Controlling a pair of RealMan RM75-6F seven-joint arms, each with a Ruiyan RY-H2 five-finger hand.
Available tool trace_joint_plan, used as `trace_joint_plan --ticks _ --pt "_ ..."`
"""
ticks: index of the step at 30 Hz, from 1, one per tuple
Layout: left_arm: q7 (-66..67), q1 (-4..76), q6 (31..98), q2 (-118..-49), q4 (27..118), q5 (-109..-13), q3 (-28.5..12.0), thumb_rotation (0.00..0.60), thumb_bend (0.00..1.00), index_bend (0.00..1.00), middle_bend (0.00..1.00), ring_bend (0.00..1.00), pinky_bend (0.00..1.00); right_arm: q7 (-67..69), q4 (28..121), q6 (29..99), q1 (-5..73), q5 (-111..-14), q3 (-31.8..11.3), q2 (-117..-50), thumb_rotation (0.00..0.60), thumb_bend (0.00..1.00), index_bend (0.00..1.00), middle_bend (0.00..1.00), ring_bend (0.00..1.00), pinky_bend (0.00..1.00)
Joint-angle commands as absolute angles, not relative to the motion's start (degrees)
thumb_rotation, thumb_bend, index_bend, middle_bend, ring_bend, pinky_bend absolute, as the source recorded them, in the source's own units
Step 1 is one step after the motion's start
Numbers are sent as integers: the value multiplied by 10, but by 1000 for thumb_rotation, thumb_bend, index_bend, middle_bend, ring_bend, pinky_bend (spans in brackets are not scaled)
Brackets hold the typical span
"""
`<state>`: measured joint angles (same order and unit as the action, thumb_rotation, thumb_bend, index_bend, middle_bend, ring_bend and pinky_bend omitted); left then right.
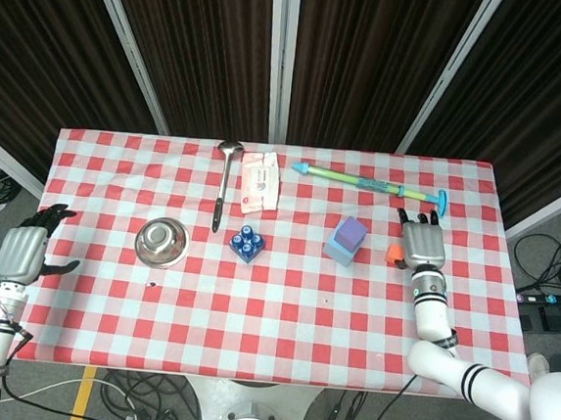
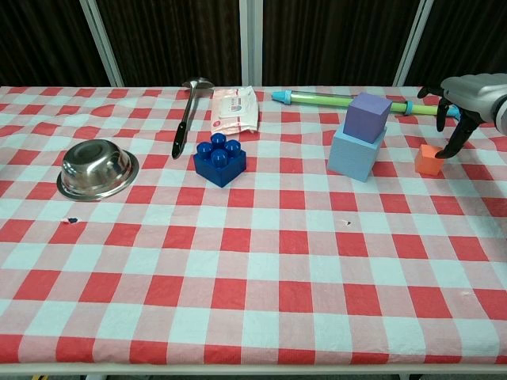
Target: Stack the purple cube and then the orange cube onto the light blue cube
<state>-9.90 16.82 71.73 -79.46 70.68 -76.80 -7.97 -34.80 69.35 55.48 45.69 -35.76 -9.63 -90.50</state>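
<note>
Orange cube (image 2: pixel 428 159) just under right hand (image 2: pixel 463 95); fingers spread, holding nothing, thumb beside cube.

Bright even lighting, soft shadows, sharp focus

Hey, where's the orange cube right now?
The orange cube sits on the table's right side, just right of the purple cube stacked on the light blue cube, under the right hand.
</note>
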Motion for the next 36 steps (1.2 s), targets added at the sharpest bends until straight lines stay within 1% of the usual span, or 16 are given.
trace_joint_plan --ticks 1,13,24,29,36 --pt "-99 168 717 -795 707 -768 -80 600 58 298 262 217 310 -345 684 545 458 -361 -100 -912 600 62 111 399 147 14" --pt "-100 168 717 -794 708 -767 -79 600 57 298 262 218 309 -362 653 522 457 -350 -101 -932 600 74 122 413 163 14" --pt "-98 168 719 -794 709 -768 -79 600 58 298 262 218 309 -352 617 496 460 -362 -106 -950 600 97 128 427 173 14" --pt "-99 168 719 -793 708 -767 -80 600 57 298 262 217 310 -348 612 492 460 -369 -109 -955 600 114 134 464 206 16" --pt "-100 168 717 -793 708 -767 -79 600 58 298 262 217 309 -347 617 499 454 -373 -111 -952 600 136 167 533 260 20"
